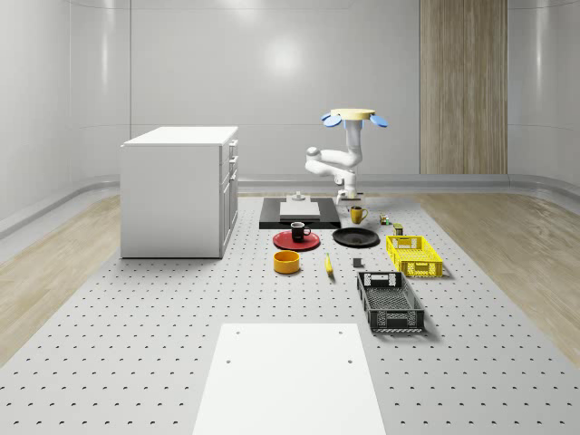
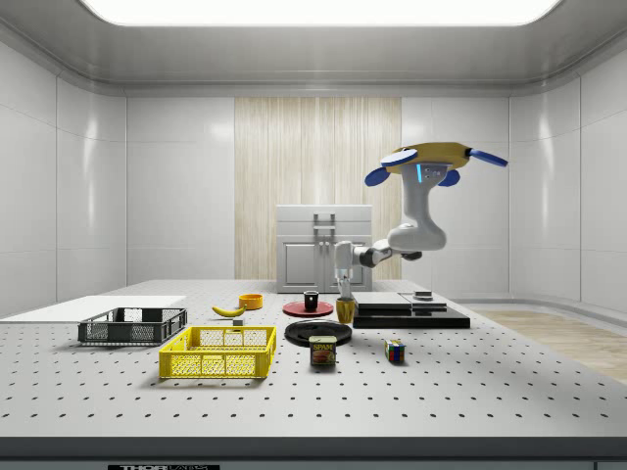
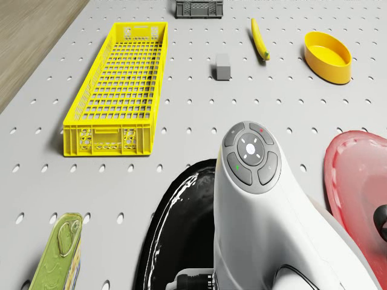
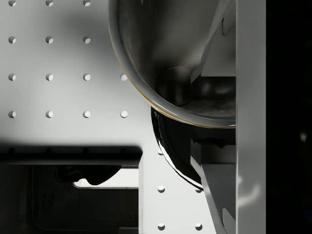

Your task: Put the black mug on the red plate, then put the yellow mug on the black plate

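Drone (image 2: 436, 157) hovered over the table's far end. Gripper (image 2: 345, 294) sat at the yellow ceramic mug (image 1: 359, 215), beside the glossy black plate (image 1: 355, 237); jaws apparently straddled its rim, grip uncertain. Black mug (image 1: 300, 231) stood on the red plate (image 1: 283, 241).

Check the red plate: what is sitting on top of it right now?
The black mug stands upright on the red plate, handle toward the whole-scene view's right. Whether anything is inside the mug cannot be seen. The yellow mug is at the gripper, beyond the black plate.

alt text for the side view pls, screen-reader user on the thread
The drone hovers above the table, its arm reaching down to the yellow mug beside the black plate. The black mug already stands on the red plate.
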Tool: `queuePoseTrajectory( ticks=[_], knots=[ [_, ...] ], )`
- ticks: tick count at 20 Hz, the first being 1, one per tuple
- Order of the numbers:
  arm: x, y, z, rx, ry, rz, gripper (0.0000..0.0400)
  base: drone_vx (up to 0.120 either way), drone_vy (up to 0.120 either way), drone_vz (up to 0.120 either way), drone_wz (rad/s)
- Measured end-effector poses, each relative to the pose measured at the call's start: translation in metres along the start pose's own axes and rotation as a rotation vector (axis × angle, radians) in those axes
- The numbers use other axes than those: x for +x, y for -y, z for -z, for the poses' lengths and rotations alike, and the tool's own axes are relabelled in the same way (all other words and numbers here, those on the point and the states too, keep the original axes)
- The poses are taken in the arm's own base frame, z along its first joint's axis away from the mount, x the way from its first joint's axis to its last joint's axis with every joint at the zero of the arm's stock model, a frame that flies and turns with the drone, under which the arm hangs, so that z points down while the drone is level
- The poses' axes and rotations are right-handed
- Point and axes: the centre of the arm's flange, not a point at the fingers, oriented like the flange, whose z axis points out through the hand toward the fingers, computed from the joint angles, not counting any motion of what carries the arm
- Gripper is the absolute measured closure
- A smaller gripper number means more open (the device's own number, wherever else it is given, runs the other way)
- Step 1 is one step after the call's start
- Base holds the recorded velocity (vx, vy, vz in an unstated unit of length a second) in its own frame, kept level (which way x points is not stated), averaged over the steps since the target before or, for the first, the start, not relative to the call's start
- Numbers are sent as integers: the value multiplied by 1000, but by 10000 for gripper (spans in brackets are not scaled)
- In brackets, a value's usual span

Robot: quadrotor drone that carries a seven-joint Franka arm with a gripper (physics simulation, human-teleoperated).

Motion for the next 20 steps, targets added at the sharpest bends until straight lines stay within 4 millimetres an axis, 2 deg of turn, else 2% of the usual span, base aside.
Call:
queuePoseTrajectory(
  ticks=[2, 5, 14, 20],
  knots=[
    [0, 0, 0, 0, 0, 0, 290, 120, -20, 0, 0],
    [0, 0, 0, 0, 0, 0, 290, 120, -107, 0, 0],
    [0, 0, 0, 0, 0, 0, 290, 120, 0, 0, 0],
    [0, 0, -9, 0, 0, 0, 290, 7, 0, 0, 0]
  ],
)
